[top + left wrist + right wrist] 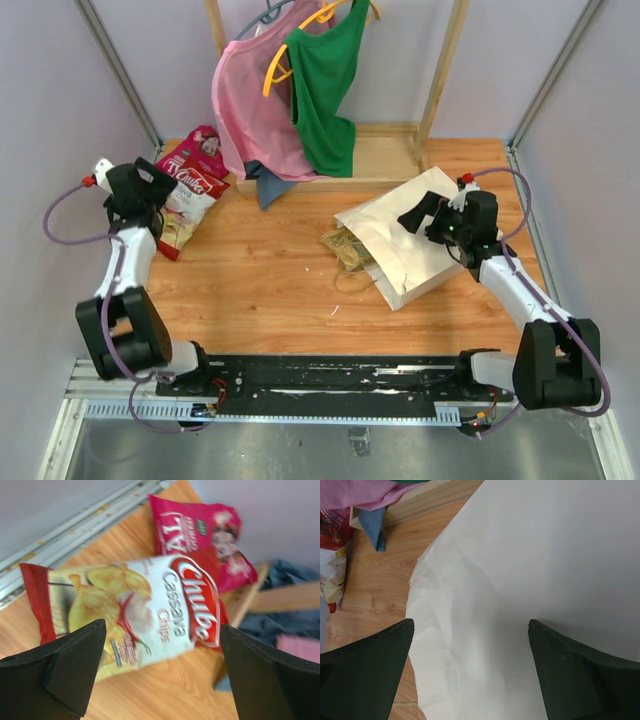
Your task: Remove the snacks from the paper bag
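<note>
Two snacks (150,610) read clearly only on your left wrist cam; left gripper (162,630) and right gripper (471,622) gaped empty.

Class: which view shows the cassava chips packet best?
Left wrist view: the cassava chips packet is large, lettering readable. Top view shows it small; right wrist view catches only a sliver at the left edge.

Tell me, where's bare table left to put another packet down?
Bare tabletop runs between the chips packet and the paper bag, down to the near edge. Crowded: the far-left corner, where a pink packet lies too, and the far edge under the hanging garments.
</note>
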`<action>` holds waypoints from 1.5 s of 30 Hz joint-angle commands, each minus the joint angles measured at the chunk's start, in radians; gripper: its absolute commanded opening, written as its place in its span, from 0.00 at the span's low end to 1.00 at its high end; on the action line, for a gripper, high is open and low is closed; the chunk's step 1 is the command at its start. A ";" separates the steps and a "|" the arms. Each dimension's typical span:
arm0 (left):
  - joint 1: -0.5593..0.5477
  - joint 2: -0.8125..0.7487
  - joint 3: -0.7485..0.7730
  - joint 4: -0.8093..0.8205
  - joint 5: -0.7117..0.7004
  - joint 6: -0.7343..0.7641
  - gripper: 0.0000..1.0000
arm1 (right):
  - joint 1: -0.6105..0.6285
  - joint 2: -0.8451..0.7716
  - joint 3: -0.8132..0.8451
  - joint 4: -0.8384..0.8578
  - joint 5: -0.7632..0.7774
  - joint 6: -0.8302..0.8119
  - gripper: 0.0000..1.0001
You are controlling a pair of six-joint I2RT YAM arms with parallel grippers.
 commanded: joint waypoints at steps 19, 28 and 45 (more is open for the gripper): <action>-0.121 0.201 -0.082 0.331 0.303 0.224 0.92 | 0.017 -0.065 -0.007 -0.014 0.012 -0.020 0.99; -0.310 -0.003 -0.148 0.301 0.316 0.274 1.00 | 0.017 -0.068 0.000 -0.015 0.006 -0.012 0.99; -0.727 0.085 -0.542 0.692 0.488 -0.100 1.00 | 0.019 -0.092 -0.017 -0.009 0.005 -0.008 0.99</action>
